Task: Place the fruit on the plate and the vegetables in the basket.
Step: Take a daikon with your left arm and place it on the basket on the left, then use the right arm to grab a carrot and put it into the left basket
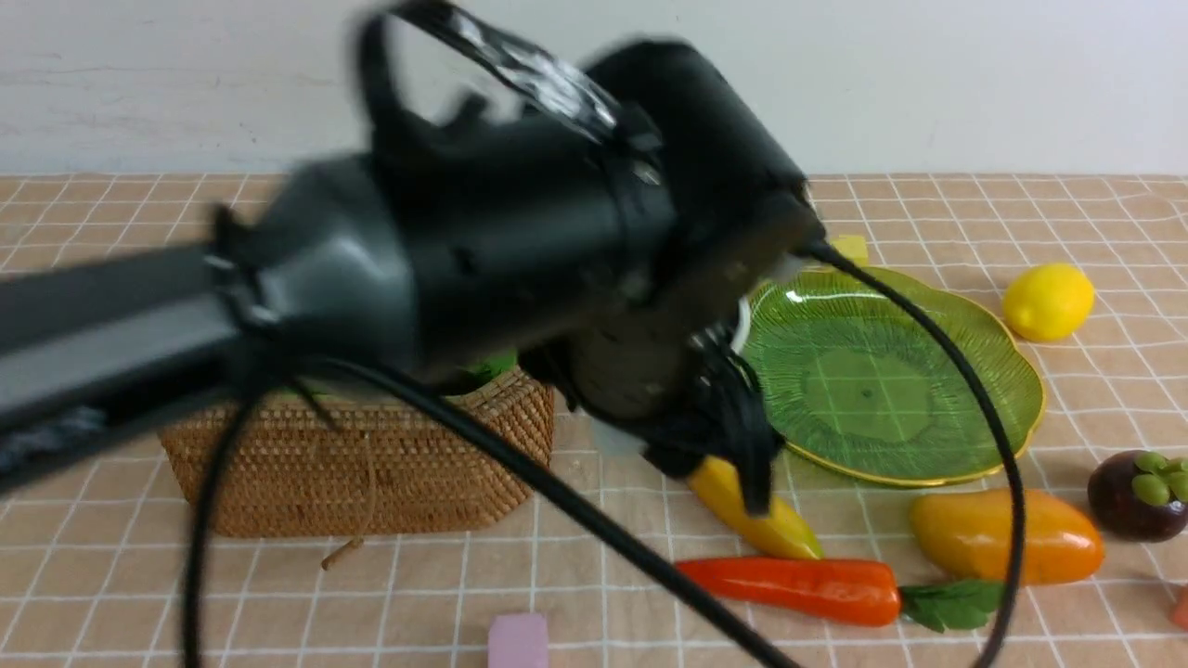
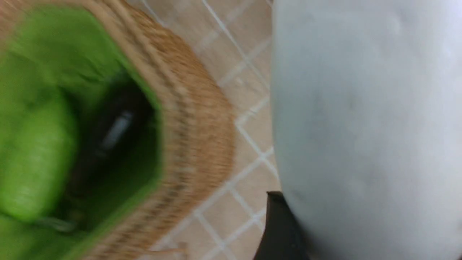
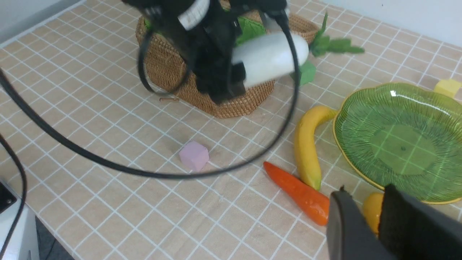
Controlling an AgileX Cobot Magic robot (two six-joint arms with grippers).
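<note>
My left gripper [image 3: 234,70] is shut on the white radish [image 3: 269,57], which hangs over the cloth to the right of the wicker basket [image 3: 162,68]. Its green leaves [image 3: 332,45] stick out past the basket. In the left wrist view the radish [image 2: 361,108] fills the right side, beside one black finger [image 2: 279,231]. A light green cucumber [image 2: 36,162] and a dark eggplant [image 2: 108,137] lie inside the basket [image 2: 195,144]. The green plate [image 1: 882,380] has nothing on it. Banana [image 1: 761,520], carrot [image 1: 789,589], mango [image 1: 1007,538], lemon [image 1: 1049,301] and mangosteen [image 1: 1137,496] lie on the cloth. My right gripper [image 3: 366,193] hovers slightly open, holding nothing.
A pink foam cube [image 1: 518,640] sits near the front edge. A green cube [image 3: 306,72] lies beside the basket and a yellow cube [image 3: 447,87] behind the plate [image 3: 397,137]. The left arm's black cable loops low over the cloth and fills much of the front view.
</note>
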